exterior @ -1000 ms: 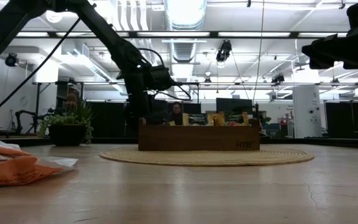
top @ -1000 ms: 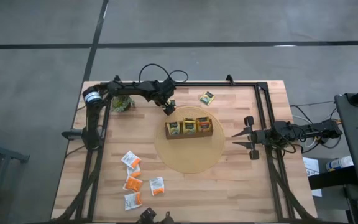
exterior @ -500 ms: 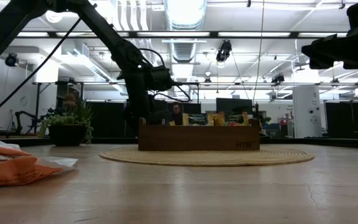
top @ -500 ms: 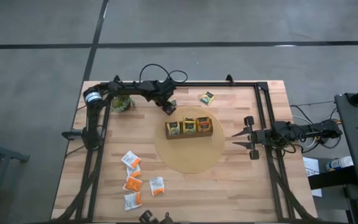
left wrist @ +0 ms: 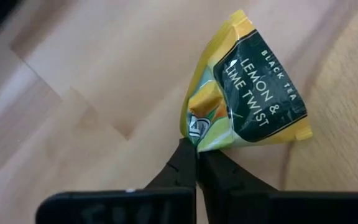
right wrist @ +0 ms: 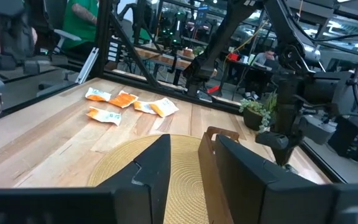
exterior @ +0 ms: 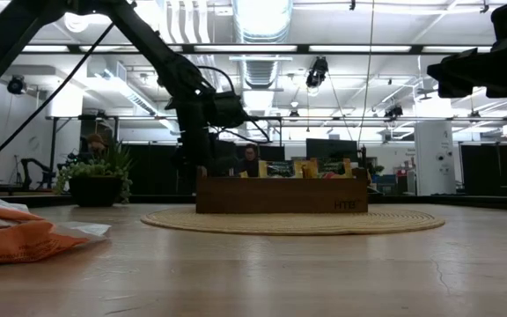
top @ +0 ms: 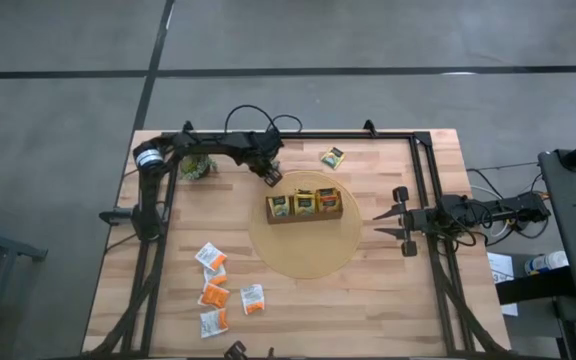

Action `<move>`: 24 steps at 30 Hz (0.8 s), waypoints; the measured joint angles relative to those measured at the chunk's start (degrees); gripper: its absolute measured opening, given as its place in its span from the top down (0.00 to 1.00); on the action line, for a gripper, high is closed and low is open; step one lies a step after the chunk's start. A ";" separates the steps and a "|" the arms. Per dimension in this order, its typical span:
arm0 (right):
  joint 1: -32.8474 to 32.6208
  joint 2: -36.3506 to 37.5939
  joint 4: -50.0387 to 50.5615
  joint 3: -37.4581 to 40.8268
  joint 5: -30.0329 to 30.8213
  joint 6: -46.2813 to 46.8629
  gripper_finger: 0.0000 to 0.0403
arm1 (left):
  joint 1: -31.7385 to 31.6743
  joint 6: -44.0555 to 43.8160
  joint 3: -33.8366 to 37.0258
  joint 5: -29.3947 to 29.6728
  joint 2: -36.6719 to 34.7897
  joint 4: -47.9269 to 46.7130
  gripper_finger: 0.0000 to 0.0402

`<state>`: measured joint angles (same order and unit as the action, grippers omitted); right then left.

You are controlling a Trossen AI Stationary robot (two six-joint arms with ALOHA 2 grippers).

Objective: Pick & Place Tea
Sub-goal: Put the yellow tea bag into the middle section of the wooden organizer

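Pinching a yellow tea sachet (left wrist: pixel 244 87) by one corner, left claw (top: pixel 269 175) is clamped tight, just far-left of wooden tray (top: pixel 305 215) on worktop (top: pixel 388 300). Right claw (top: pixel 396 222) waits half-open, empty. Best: lift straight, w/o swinging.

**Left gripper shuts on a sachet**

The left gripper (top: pixel 269 176) has stayed nearly in place, off the mat's (top: pixel 308 262) rim, since a second ago. Its fingers (left wrist: pixel 185 165), wide apart until a moment back, are now pinched together on the corner of a yellow and dark green sachet (left wrist: pixel 244 87).
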<state>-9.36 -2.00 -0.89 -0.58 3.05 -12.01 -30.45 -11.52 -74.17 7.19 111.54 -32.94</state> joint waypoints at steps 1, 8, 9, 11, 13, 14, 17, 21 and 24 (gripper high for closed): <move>0.01 0.00 0.00 0.00 0.00 -0.02 0.69 | 0.53 -0.21 0.12 0.32 -0.48 -0.46 0.99; 0.01 -0.04 -0.02 0.00 0.02 -0.02 0.68 | 5.15 -4.20 0.86 7.90 -7.47 -0.06 1.00; 0.00 -0.04 0.02 0.00 0.02 0.00 0.68 | 6.10 -5.17 1.26 9.16 -8.36 -0.03 1.00; 0.00 -0.04 0.00 0.00 0.00 -0.02 0.69 | 8.19 -7.45 1.93 11.13 -10.29 -0.11 1.00; 0.01 -0.04 0.00 0.00 0.02 0.00 0.70 | 10.43 -10.33 2.68 13.23 -12.64 0.56 1.00; 0.00 -0.04 0.00 0.00 0.01 -0.01 0.70 | 11.67 -11.79 3.14 14.42 -13.66 0.99 1.00; 0.00 -0.02 0.02 0.00 0.02 0.00 0.71 | 15.84 -15.76 4.33 18.13 -15.52 1.98 1.00; 0.02 -0.03 -0.01 0.00 0.02 0.00 0.71 | 22.11 -19.88 4.57 22.83 -16.74 3.39 1.00; 0.02 -0.02 0.00 0.00 0.02 -0.02 0.70 | 25.77 -22.53 4.71 25.08 -16.82 5.77 1.00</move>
<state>-9.35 -2.02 -0.89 -0.58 3.07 -12.03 -4.68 -34.05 -69.46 32.26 94.73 -27.16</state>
